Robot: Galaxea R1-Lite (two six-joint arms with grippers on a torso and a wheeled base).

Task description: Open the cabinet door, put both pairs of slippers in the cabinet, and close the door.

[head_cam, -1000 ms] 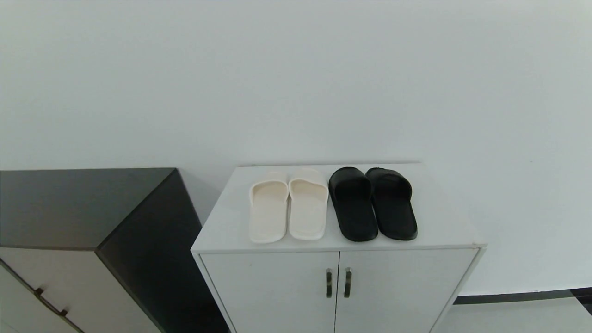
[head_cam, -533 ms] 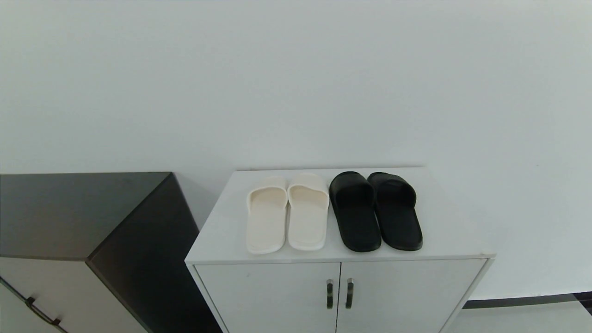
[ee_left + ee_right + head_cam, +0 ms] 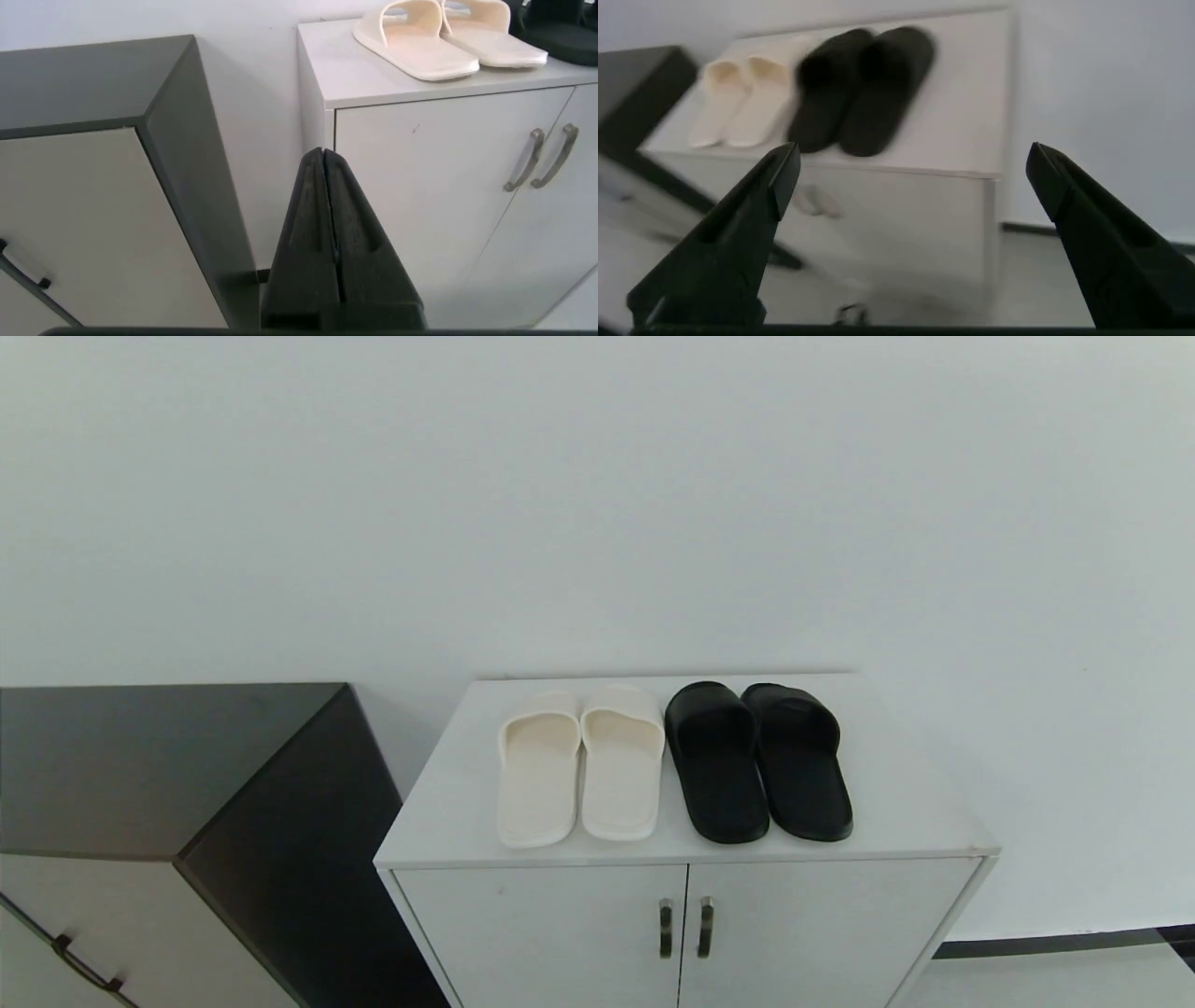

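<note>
Head view: slippers up top, doors shut

Both pairs sit on top of the white cabinet, toes toward the wall. The cream slippers are on the robot's left and the black slippers on its right. The two pairs are just beside each other, and whether their inner edges actually touch, I can't tell. Every slipper lies flat, sole down. Below them the two cabinet doors are closed, with the dark handles upright either side of the centre seam. A dark-topped cabinet stands just to the left of the white one, with a dark pull low on its pale front.

Over to the left wrist view: the left gripper has its fingers pressed flat together with nothing between them, and it points toward the white cabinet's left side. In the right wrist view, the right gripper is spread wide with nothing in it. It is well apart from the cabinet, with the black pair showing between its fingers.
</note>
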